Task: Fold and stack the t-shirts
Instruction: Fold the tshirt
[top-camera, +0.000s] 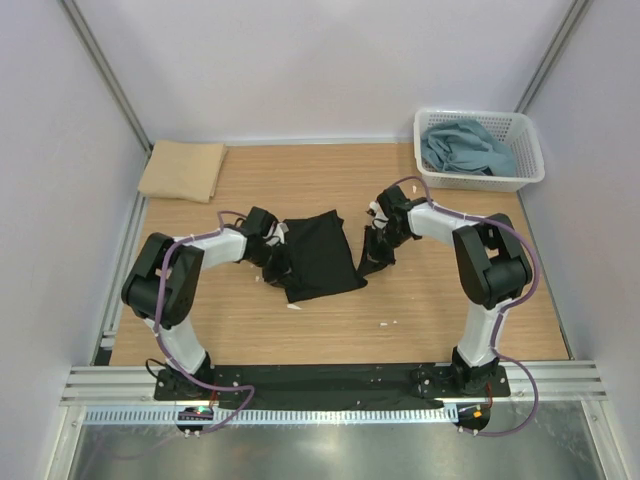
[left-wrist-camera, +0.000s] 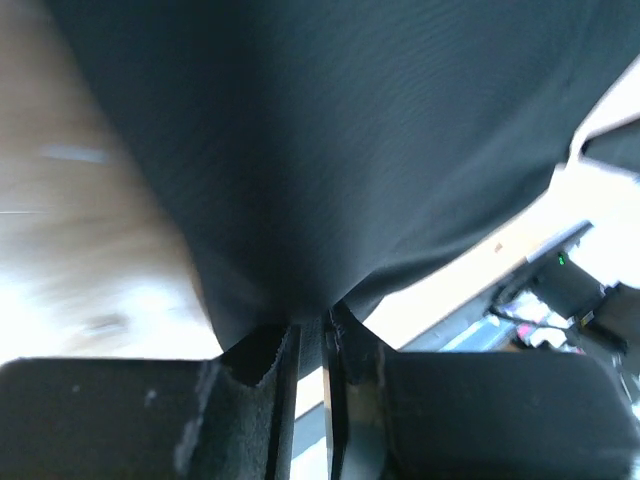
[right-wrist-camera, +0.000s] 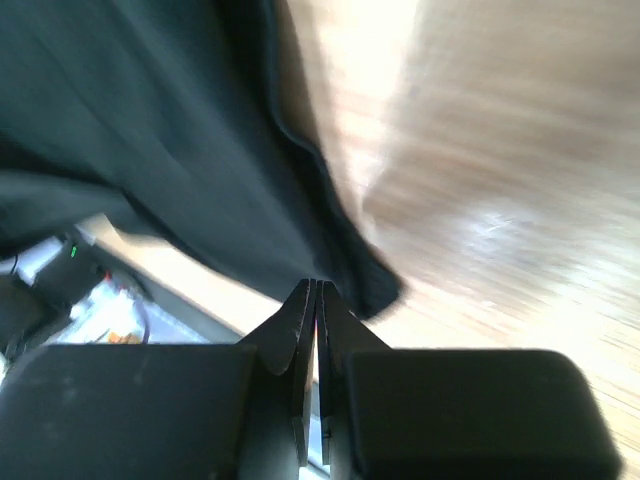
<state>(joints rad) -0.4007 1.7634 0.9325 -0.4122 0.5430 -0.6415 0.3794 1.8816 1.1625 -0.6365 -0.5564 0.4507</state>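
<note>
Black t-shirt (top-camera: 320, 258) is stretched between the two grippers at mid table (top-camera: 440, 310). Left gripper (top-camera: 279, 264) is clamped on its left edge and right gripper (top-camera: 374, 256) on its right edge, where the cloth is bunched and raised off the wood. Both arms have elbows out, forearms angled inward and wrists tipped down.

Left wrist view: left gripper (left-wrist-camera: 322, 345) jaws are nearly together with the black t-shirt (left-wrist-camera: 350, 150) pinched in the gap and spreading away ahead.

Right wrist view: right gripper (right-wrist-camera: 315, 300) tips are pressed together on a hemmed corner of the black t-shirt (right-wrist-camera: 150, 150), bare wood beside it.

Only the top view shows a folded tan t-shirt (top-camera: 182, 170) well beyond the left gripper, and blue-grey t-shirts (top-camera: 462, 148) heaped in a white basket (top-camera: 480, 181) beyond the right gripper.
</note>
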